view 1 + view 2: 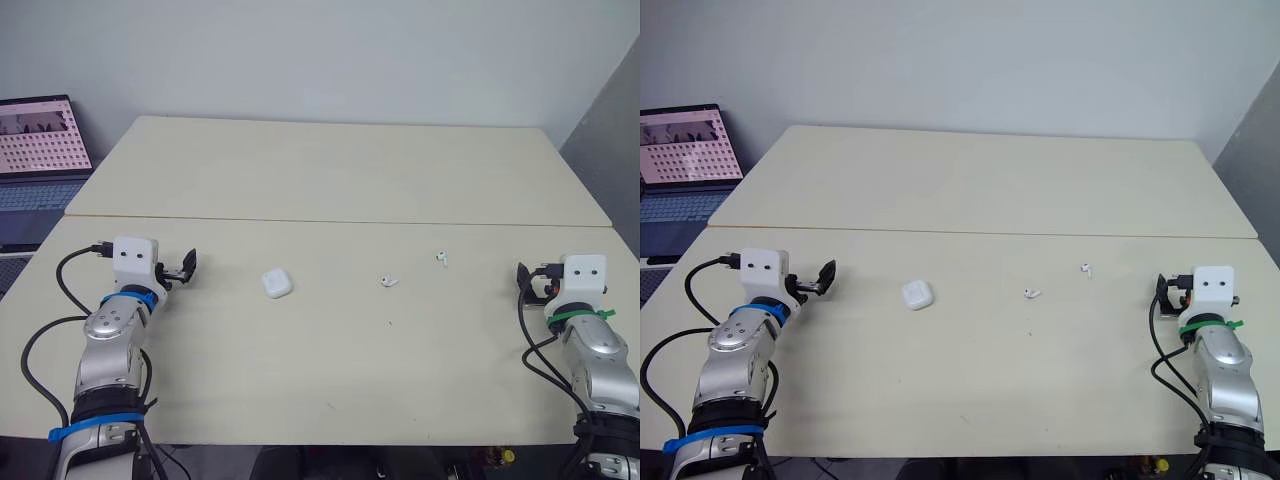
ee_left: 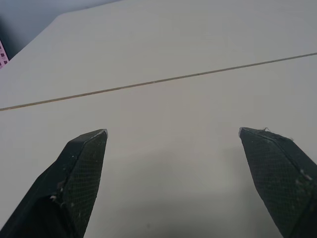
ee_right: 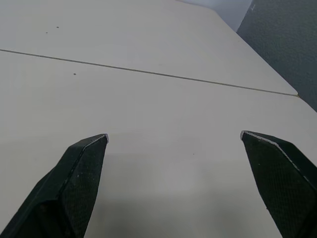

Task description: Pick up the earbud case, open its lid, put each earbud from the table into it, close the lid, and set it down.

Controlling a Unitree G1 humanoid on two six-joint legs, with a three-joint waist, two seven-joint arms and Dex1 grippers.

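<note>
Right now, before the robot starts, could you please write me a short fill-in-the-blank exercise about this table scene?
The small white rounded earbud case lies on the beige table with its lid ____. The number of tiny white earbuds on the table is ____. The left gripper and right gripper are both ____. The case lies nearer the ____ gripper.
Missing words: closed; two; open; left.

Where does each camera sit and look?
Head eyes: on the head, looking forward and down at the cream table, small white rounded plastic earbud case, left claw and right claw.
Left wrist: on that wrist, looking along the open left claw at the tabletop.
Right wrist: likewise, along the open right claw.
Shared: the table's seam.
</note>
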